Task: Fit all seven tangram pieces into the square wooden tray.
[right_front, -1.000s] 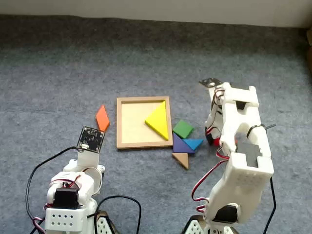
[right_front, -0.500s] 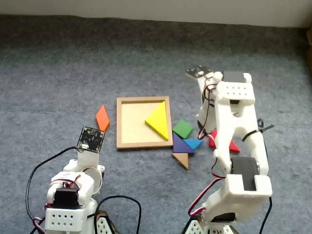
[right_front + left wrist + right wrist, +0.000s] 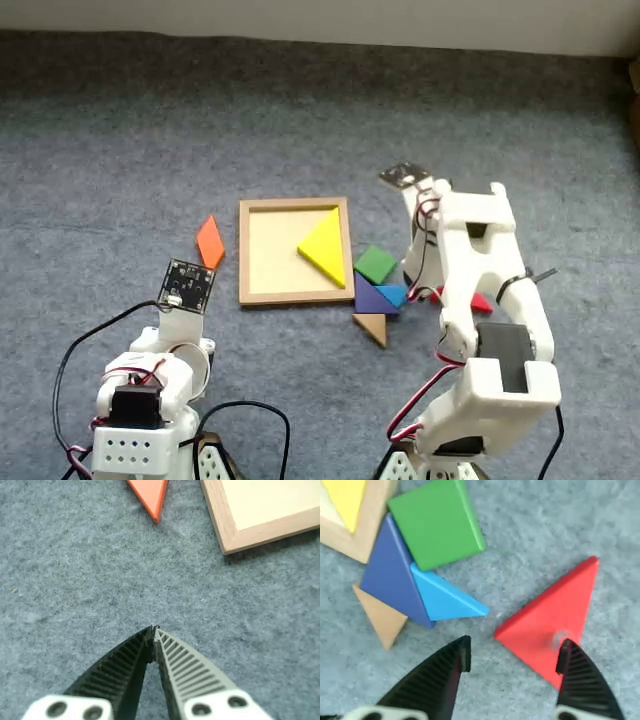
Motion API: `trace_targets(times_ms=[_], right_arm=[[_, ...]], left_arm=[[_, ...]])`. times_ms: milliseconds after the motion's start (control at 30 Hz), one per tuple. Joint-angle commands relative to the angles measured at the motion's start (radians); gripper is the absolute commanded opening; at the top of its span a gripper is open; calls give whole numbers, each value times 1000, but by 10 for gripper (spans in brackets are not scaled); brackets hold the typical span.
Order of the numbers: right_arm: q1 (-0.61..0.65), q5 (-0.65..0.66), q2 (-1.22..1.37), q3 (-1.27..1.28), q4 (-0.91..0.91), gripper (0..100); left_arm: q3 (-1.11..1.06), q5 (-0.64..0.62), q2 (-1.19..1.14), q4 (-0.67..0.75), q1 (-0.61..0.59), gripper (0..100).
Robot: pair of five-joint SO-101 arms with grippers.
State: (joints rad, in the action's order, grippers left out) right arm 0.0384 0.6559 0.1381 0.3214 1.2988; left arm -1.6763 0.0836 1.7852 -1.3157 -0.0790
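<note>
The square wooden tray (image 3: 246, 250) lies mid-table with a yellow triangle (image 3: 324, 247) inside it. An orange parallelogram (image 3: 210, 241) rests left of the tray, its tip (image 3: 148, 493) ahead of my left gripper (image 3: 152, 630), which is shut and empty near the tray's corner (image 3: 226, 535). Right of the tray lie a green square (image 3: 436, 524), dark blue triangle (image 3: 395, 577), light blue triangle (image 3: 445, 600) and tan triangle (image 3: 382, 617). My right gripper (image 3: 514, 652) is open just above the red triangle (image 3: 552, 622), one finger over its edge.
Grey carpet covers the table. The right arm (image 3: 480, 290) stands over the red triangle (image 3: 480, 302) and hides most of it in the high view. The left arm's base (image 3: 150, 400) sits at the front left.
The right arm rose a little, showing more of the red triangle than at first. The left arm stayed still.
</note>
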Motion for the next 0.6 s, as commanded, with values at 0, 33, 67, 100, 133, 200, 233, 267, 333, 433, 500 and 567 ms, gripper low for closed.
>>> trace_targets(times_ms=[0, 33, 67, 100, 133, 200, 233, 267, 333, 433, 500, 567], right_arm=[[-36, 14, -56, 47, -128, 282], [-42, 14, -54, 64, -153, 282], [-44, 15, -54, 81, -174, 282], [-54, 29, -54, 96, -189, 282], [-64, 49, -54, 113, -203, 282], [-82, 71, -53, 137, -228, 282], [-88, 75, -50, 147, -237, 282], [-96, 77, -38, 150, -242, 282], [-102, 77, -4, 150, -240, 282], [-102, 77, 47, 150, -240, 282], [-102, 75, 61, 150, -236, 282], [-102, 71, 45, 140, -229, 282]], left_arm=[[-21, -9, 15, -3, -8, 32], [-21, -9, 15, -3, -8, 32], [-21, -9, 15, -3, -8, 32], [-21, -9, 15, -3, -8, 32], [-21, -9, 15, -3, -8, 32], [-21, -9, 15, -3, -8, 32], [-21, -9, 15, -3, -8, 32], [-21, -9, 15, -3, -8, 32], [-21, -9, 15, -3, -8, 32], [-21, -9, 15, -3, -8, 32], [-21, -9, 15, -3, -8, 32], [-21, -9, 15, -3, -8, 32]])
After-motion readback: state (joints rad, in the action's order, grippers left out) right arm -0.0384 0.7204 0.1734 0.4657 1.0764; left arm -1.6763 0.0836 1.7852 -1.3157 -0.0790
